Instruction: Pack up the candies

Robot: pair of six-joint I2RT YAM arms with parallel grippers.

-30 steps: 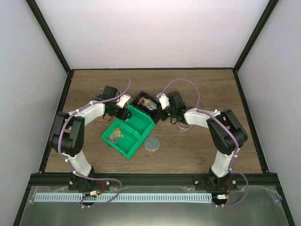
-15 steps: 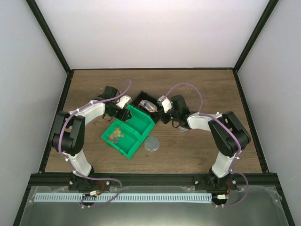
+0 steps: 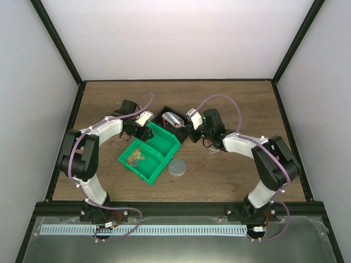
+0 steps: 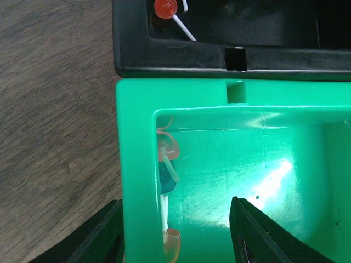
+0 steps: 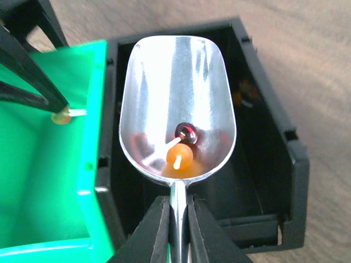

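The candies are tiny lollipop-like sweets with white sticks. Two candies, one orange (image 5: 180, 156) and one dark red (image 5: 186, 132), lie in the silver scoop (image 5: 175, 98). My right gripper (image 5: 178, 205) is shut on the scoop's handle and holds it over the black bin (image 5: 269, 137); in the top view the right gripper (image 3: 192, 124) is right of the scoop (image 3: 173, 119). More candies lie in the black bin (image 4: 164, 8), the far green bin (image 4: 167, 145) and the near green bin (image 3: 134, 156). My left gripper (image 4: 175, 235) is open, straddling the far green bin's left wall (image 4: 134, 181); in the top view it (image 3: 146, 130) is at that bin.
The round grey lid (image 3: 177, 166) lies on the table to the right of the near green bin. A clear container (image 3: 213, 148) stands partly hidden under my right forearm. The two green bins (image 3: 159, 164) sit joined, with the black bin (image 3: 164, 116) behind them.
My right wrist has drawn back to the right, and the scoop now lies level above the black bin with candies in it. My left arm has not moved.
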